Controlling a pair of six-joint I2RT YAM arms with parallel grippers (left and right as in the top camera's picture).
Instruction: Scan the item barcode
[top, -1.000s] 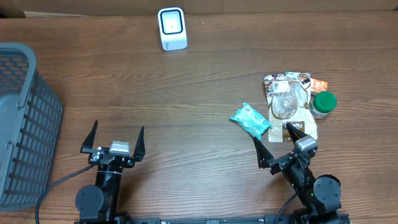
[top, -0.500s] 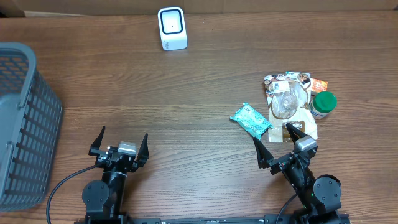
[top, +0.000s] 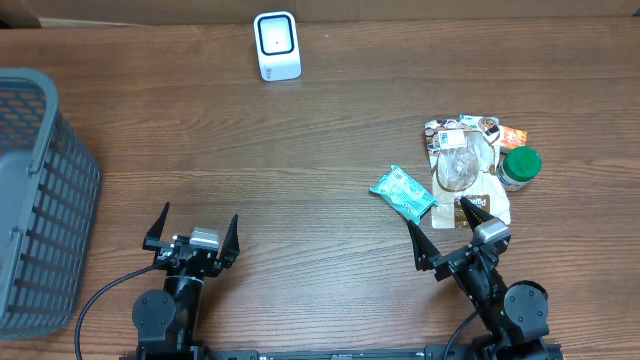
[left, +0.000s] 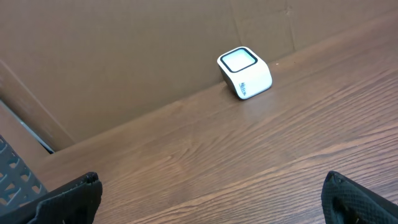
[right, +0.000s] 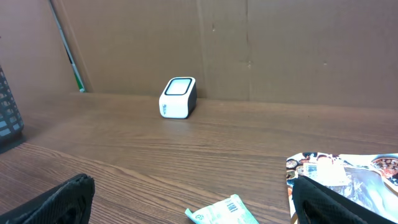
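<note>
The white barcode scanner (top: 277, 45) stands at the far edge of the table, and both wrist views show it (left: 245, 73) (right: 178, 98). A teal packet (top: 403, 192) lies flat on the right, just ahead of my right gripper (top: 437, 215), and its printed barcode faces up in the right wrist view (right: 222, 213). My right gripper (right: 189, 186) is open and holds nothing. My left gripper (top: 197, 225) stands open near the front left, over bare wood (left: 211, 186), far from every item.
A pile of snack packets (top: 465, 165), one with a clear window, and a green-lidded jar (top: 519, 167) sits right of the teal packet. A grey mesh basket (top: 35, 200) fills the left edge. A cardboard wall (right: 249, 43) backs the table.
My left gripper came down slightly, then stayed still. The right arm and the items have not moved.
</note>
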